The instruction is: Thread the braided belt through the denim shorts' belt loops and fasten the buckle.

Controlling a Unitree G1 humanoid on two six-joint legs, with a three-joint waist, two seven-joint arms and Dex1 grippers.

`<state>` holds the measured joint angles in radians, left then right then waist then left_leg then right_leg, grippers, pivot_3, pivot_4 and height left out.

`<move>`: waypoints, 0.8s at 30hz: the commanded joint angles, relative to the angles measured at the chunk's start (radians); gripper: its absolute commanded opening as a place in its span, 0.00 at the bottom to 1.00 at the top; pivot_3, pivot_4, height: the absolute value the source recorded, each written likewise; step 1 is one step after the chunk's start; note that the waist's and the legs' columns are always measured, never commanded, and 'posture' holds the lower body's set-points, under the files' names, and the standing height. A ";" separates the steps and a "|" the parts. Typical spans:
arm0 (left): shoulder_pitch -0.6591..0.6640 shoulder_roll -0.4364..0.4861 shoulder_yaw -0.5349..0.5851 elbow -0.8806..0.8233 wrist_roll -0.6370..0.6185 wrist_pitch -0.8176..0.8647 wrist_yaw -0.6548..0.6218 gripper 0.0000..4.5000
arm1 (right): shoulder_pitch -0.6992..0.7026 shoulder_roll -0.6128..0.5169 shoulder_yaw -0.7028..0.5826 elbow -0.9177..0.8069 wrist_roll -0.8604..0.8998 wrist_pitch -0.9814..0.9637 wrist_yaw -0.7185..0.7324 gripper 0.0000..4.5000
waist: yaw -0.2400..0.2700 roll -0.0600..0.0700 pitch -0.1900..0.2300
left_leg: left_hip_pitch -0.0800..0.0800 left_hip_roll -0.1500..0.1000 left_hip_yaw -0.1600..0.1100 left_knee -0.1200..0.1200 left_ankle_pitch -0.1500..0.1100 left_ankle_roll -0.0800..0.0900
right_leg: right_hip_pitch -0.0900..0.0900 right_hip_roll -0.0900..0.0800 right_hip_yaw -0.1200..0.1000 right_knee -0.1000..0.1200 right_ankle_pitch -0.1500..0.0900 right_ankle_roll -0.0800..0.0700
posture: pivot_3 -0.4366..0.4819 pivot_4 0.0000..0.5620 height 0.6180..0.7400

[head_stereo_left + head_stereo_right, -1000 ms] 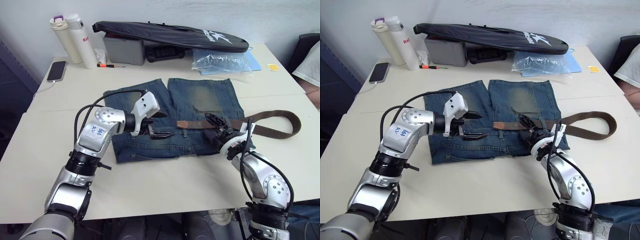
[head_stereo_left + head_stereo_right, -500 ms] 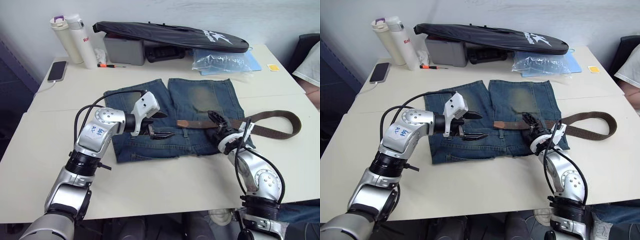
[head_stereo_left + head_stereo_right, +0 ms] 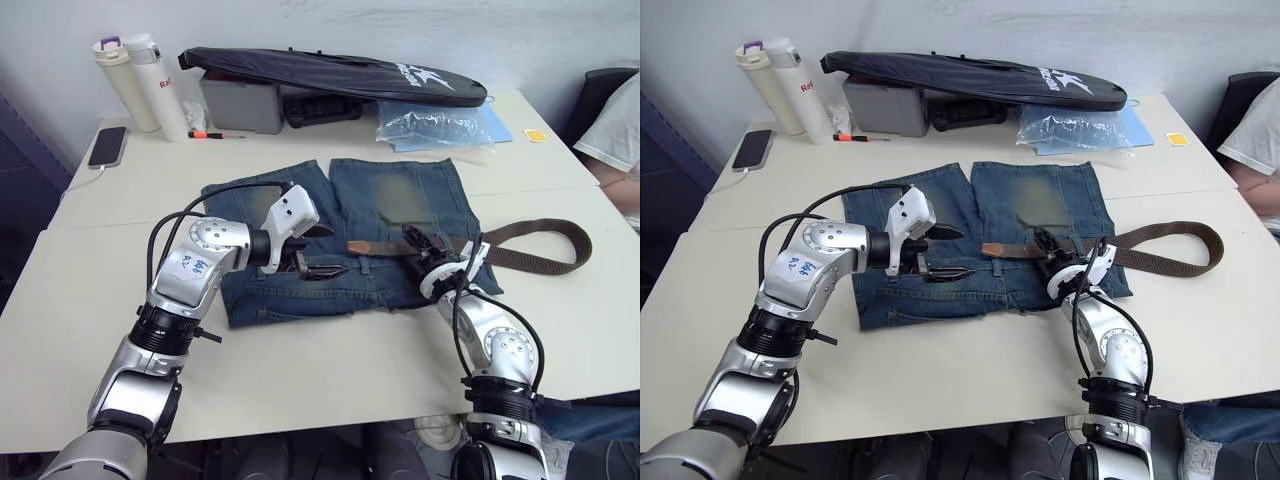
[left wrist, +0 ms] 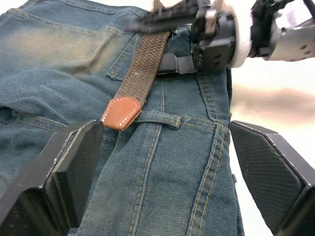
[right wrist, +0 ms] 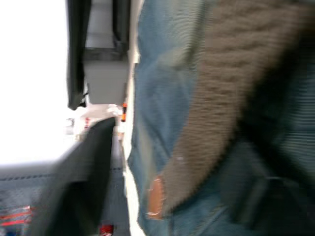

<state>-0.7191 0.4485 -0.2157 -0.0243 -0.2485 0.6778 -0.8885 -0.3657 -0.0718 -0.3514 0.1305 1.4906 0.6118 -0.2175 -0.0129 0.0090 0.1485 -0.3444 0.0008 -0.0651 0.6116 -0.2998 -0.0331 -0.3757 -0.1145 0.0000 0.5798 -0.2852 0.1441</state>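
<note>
Since a second ago the right gripper (image 3: 418, 243) has been sliding inward along the waistband toward the left one, and it is now resting on the long dark-brown woven braided belt (image 3: 385, 246) where that strap is lying across the faded blue denim shorts (image 3: 395, 205); the camera has also been shifting a little, so the table's apparent drift is no real move. Whether the right pincer is clenched on the strap or merely pressing on it, I cannot tell. The left gripper (image 3: 320, 250) is hovering over the shorts with its two black fingers (image 4: 69, 169) spread wide and holding nothing; just ahead of it the belt's tan leather tip (image 4: 120, 112) is lying at a short blue denim belt loop (image 4: 158, 118), appearing not yet through it. Behind the right pincer, the rest of the belt is curving in a loop out over the pale table (image 3: 90, 300); the buckle I cannot make out. The threading step seems to be in hand, early on. The next move probably calls for the right pincer to be closing on the strap and drawing the tip back to the right of that loop while the left one is staying open and still.
</note>
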 commanded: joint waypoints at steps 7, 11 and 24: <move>0.001 0.009 0.008 -0.022 0.002 -0.020 0.004 1.00 | 0.010 -0.037 -0.030 -0.059 0.005 0.099 0.012 0.01 | -0.014 -0.004 -0.002 | 0.003 0.001 0.001 -0.001 0.000 0.000 | 0.001 0.000 0.001 0.002 -0.001 -0.001 | 0.48 0.27 1.00; 0.003 0.013 0.009 -0.019 0.002 -0.024 0.002 1.00 | 0.018 -0.163 -0.098 -0.058 0.073 0.171 0.062 0.01 | 0.001 0.000 0.000 | 0.000 0.000 0.001 -0.001 0.000 0.000 | 0.000 -0.001 0.001 0.000 -0.001 -0.001 | 0.48 0.27 1.00; -0.014 0.016 0.005 -0.003 0.005 -0.033 -0.010 1.00 | 0.009 -0.194 -0.078 0.003 0.004 0.238 0.174 0.01 | 0.008 0.000 0.000 | -0.001 0.000 0.003 -0.001 -0.001 0.002 | -0.001 0.000 0.002 -0.004 0.000 0.000 | 0.48 0.27 1.00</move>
<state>-0.7161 0.4576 -0.2169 -0.0183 -0.2438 0.6620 -0.8923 -0.3474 -0.2759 -0.4397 0.1430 1.5074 0.8490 -0.0628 -0.0050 0.0091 0.1488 -0.3452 0.0007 -0.0623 0.6105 -0.3009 -0.0314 -0.3767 -0.1144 0.0018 0.5762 -0.2854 0.1440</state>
